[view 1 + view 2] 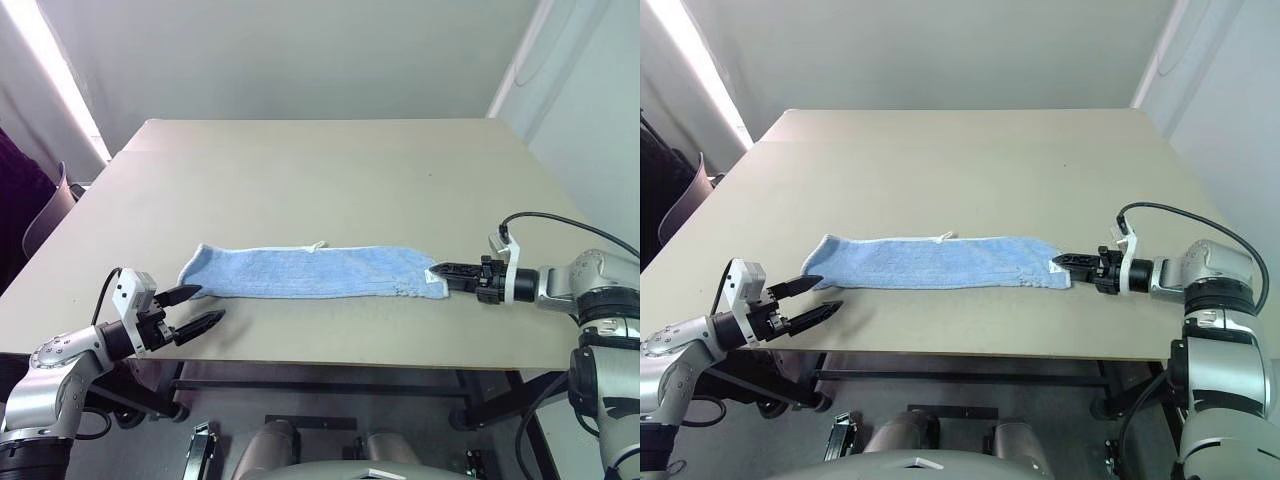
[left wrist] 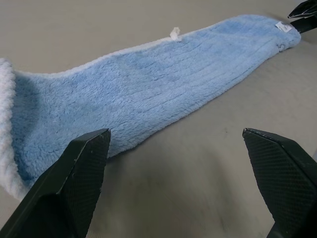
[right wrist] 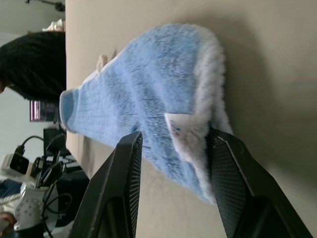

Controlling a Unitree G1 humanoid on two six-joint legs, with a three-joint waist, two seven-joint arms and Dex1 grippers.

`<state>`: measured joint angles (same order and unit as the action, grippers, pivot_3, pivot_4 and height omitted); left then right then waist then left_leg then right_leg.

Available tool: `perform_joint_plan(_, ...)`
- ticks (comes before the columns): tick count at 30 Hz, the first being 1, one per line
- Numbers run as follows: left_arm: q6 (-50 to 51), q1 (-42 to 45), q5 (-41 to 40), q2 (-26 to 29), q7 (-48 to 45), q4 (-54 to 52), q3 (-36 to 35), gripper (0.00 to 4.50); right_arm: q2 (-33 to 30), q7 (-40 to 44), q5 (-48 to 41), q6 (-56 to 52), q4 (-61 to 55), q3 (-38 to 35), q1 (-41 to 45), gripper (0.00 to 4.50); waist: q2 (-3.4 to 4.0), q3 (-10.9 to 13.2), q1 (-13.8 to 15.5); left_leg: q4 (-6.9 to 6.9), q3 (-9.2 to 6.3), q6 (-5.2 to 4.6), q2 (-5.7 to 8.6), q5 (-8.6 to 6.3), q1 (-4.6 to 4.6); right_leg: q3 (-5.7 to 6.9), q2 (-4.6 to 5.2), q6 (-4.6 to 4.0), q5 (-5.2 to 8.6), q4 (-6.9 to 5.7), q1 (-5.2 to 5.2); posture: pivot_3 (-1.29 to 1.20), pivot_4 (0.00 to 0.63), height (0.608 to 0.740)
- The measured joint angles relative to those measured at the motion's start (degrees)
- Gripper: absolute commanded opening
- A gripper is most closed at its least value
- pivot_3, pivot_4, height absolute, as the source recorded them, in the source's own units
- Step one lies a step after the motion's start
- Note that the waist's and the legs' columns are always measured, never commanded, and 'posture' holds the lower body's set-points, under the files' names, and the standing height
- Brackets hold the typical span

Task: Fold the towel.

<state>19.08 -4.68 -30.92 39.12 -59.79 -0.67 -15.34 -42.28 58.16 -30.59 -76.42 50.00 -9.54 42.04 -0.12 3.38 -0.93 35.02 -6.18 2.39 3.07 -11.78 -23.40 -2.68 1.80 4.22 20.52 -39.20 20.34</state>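
Observation:
The towel (image 1: 310, 272), light blue with white edging, lies flat as a long narrow strip across the near part of the tan table (image 1: 330, 170). A small white loop (image 1: 318, 244) sticks out of its far edge. My left gripper (image 1: 208, 304) hovers open just off the strip's left end, with nothing between its fingers. My right gripper (image 1: 438, 271) is at the strip's right end. In the right wrist view its fingers (image 3: 124, 173) stand apart on either side of the towel's end, where a small white label (image 3: 181, 131) shows. The cloth rests on the table there.
The table's front edge (image 1: 330, 360) runs just below the towel and both grippers. A dark chair (image 1: 45, 215) stands off the table's left side. A wall rises beyond the right side. Bare tabletop stretches behind the towel.

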Motion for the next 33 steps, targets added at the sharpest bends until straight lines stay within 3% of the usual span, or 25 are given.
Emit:
perform_joint_plan(7,-0.5,0.0,0.4,0.0,0.0,0.7,0.0,4.5,-1.9,0.2,0.1,1.1,2.1,-1.3,0.2,2.08,0.0,0.0,-0.1,0.0,0.0,0.0,0.0,0.0,0.0,0.0,-0.01,0.05,-0.03,0.0,-0.03,0.0,0.0,0.74)
perform_joint_plan(23,-1.0,0.3,1.0,-0.1,-0.1,1.1,1.0,4.5,-3.0,6.2,1.0,1.4,-6.0,5.2,-5.9,2.08,0.06,0.0,-0.1,0.02,0.0,0.0,-0.01,0.0,0.02,0.0,-0.01,0.11,-0.06,-0.01,-0.02,0.0,0.0,0.74)
perform_joint_plan(32,-1.0,0.6,1.6,-0.2,0.0,1.5,1.2,4.5,3.0,2.0,1.0,-0.7,-3.3,1.8,-3.0,2.08,-0.01,-0.1,-1.3,0.03,-0.01,0.0,-0.05,0.0,0.08,0.0,-0.05,0.08,-0.07,-0.02,-0.07,0.0,0.0,0.74)
perform_joint_plan(33,-1.0,0.7,1.7,-0.3,0.0,1.6,1.2,4.5,3.4,1.7,1.0,-0.6,-2.8,1.6,-2.7,1.7,-0.01,-0.1,-1.6,0.04,0.0,0.0,-0.05,0.0,0.08,0.0,-0.05,0.09,-0.07,-0.02,-0.09,0.0,0.0,0.74)
